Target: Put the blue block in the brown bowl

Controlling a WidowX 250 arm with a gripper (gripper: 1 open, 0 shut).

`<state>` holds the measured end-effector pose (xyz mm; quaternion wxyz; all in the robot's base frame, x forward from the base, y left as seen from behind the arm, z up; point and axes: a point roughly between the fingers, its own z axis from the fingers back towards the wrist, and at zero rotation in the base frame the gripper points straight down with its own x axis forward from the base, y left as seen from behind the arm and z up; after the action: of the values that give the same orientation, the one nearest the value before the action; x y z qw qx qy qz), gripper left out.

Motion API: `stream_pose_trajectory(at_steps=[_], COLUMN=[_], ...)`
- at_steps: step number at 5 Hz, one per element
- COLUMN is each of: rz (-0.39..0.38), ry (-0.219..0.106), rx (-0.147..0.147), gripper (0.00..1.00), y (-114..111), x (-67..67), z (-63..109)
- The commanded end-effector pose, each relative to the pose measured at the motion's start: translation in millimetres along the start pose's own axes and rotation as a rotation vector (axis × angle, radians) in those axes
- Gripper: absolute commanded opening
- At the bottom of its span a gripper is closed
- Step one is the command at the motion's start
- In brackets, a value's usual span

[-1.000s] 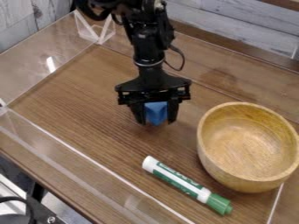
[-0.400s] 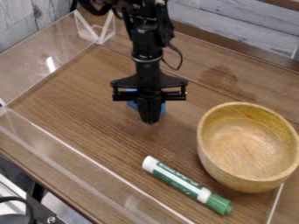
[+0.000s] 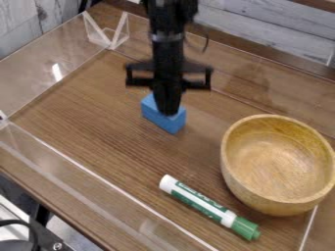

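The blue block [image 3: 167, 121] rests on the wooden table, left of centre in the camera view. My gripper [image 3: 165, 106] points straight down and is shut and empty at the block's top, its black fingers pressed close together. The lower half of the block shows below the fingers. The brown bowl [image 3: 228, 157] stands on the table to the right of the block, a short gap away, with nothing in it.
A white-and-green marker [image 3: 210, 207] lies near the front edge, below the bowl. Clear plastic walls [image 3: 39, 147] edge the table at the left and front. The arm's black body [image 3: 170, 29] rises above the gripper.
The gripper has risen, and the blue block rests on the table.
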<state>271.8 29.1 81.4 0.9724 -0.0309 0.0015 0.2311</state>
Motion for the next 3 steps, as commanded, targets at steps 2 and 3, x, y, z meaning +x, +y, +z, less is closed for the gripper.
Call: stream_pose_trajectory(at_steps=[2, 3], rz=[-0.114, -0.105], ry=[-0.057, -0.067], rx=[-0.04, -0.035], gripper=[0.0, 1.0], y=[6, 5], x=[14.8, 18.5], z=[67.0, 48.5])
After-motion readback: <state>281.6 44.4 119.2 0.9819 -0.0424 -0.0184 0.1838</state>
